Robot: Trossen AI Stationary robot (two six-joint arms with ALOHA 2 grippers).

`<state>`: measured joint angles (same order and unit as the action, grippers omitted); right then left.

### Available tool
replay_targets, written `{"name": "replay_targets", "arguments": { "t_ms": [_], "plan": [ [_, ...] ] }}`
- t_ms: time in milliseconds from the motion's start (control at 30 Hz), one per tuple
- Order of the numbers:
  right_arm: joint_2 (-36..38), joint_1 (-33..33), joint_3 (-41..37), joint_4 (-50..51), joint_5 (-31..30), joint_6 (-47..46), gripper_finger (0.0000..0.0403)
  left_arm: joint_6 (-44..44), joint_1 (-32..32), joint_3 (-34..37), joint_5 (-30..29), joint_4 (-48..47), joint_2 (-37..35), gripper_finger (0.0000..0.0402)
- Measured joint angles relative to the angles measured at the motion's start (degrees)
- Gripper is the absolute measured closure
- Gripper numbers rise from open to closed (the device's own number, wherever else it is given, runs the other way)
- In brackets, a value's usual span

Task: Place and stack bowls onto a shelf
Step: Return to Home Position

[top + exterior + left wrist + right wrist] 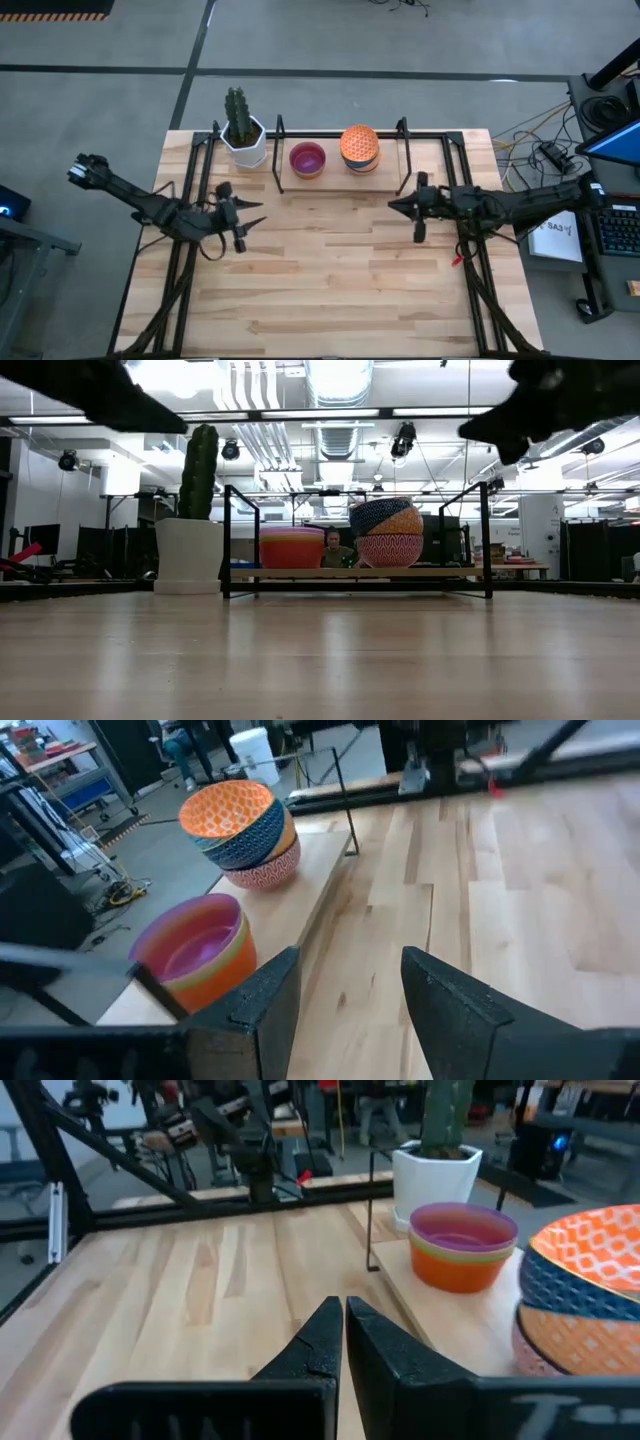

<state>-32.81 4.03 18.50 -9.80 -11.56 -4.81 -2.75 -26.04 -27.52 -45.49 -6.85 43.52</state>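
The shelf [333,180] sits at the 12 o'clock edge of the wooden surface [330,290], its long axis running 9 to 3 o'clock. On its board, mouths upward, stand a purple-topped stack of plain bowls [308,159] and, at its 3 o'clock, a stack of patterned bowls [359,146]. A cactus pot [243,135] stands just outside at 9 o'clock. The left tool [258,215], fingers spread, hangs at 9 o'clock. The right tool [395,204], fingers pressed together, hangs at 3 o'clock. Both are empty. The low view shows the stacks' layered sides, ceiling ducts and a seated person [332,548] beyond.

Overhead, table-level, wrist views; shelf [333,168] shared.
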Motion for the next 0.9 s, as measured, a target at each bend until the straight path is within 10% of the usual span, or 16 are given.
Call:
{"name": "replay_targets", "arguments": {
  "t_ms": [900],
  "plan": [
    [31.4,0.0,-13.2,7.6,4.7,11.7,0.0394,-3.8,4.3,22.4,-0.7,3.7,-43.4,0.0365]
  ]
}}
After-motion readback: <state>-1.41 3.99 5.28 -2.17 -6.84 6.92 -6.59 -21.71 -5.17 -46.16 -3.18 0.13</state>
